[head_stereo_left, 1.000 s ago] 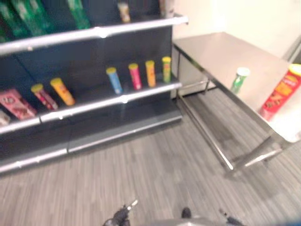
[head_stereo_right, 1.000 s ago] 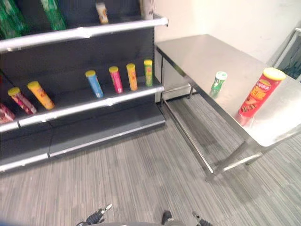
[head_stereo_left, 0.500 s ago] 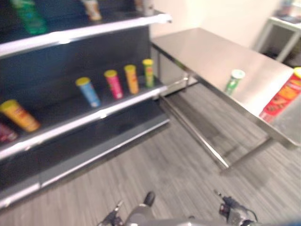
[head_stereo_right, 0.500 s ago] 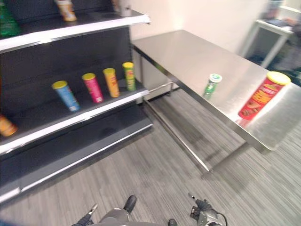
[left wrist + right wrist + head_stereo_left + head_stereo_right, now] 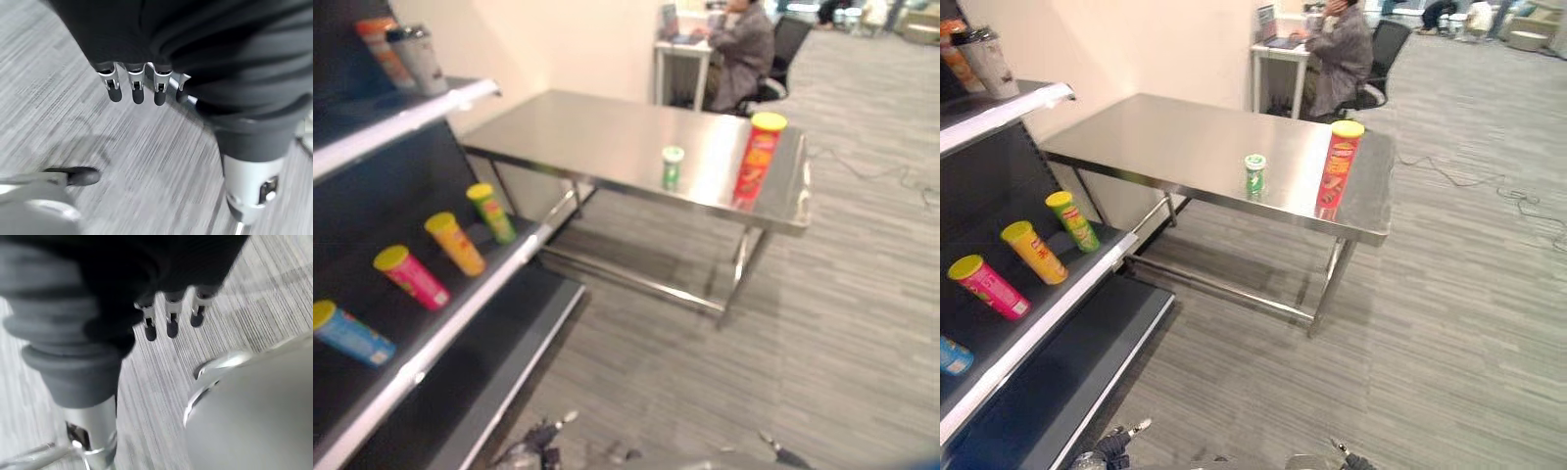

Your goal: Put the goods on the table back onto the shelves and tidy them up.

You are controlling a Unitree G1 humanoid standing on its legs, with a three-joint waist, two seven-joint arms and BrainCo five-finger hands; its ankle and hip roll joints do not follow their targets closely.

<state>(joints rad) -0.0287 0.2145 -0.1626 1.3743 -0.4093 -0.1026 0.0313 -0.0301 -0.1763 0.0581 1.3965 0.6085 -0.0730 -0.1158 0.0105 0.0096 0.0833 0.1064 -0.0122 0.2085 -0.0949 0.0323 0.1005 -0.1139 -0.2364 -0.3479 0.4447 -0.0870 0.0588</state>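
A short green can (image 5: pixel 1254 174) and a tall red can with a yellow lid (image 5: pixel 1339 166) stand upright near the right end of the steel table (image 5: pixel 1165 137). The dark shelf unit (image 5: pixel 1038 323) rises at the left, and on its middle board stand a green-yellow tube (image 5: pixel 1072 220), an orange tube (image 5: pixel 1033 252), a pink tube (image 5: pixel 989 286) and a blue tube (image 5: pixel 352 333). My left hand (image 5: pixel 133 88) hangs over the grey floor with straight fingers and holds nothing. My right hand (image 5: pixel 168 318) hangs low too, fingers relaxed and empty. Both hands are far from the table.
A grey cup (image 5: pixel 987 61) stands on the upper shelf board. Behind the table a person (image 5: pixel 1340 54) sits on an office chair at a white desk (image 5: pixel 1278 59). A thin cable (image 5: pixel 1469 181) lies on the floor at the right. Grey striped floor spreads between me and the table.
The whole picture has swung to the right: the table now sits in the middle and the shelf at the left edge. The cans keep their places on the table.
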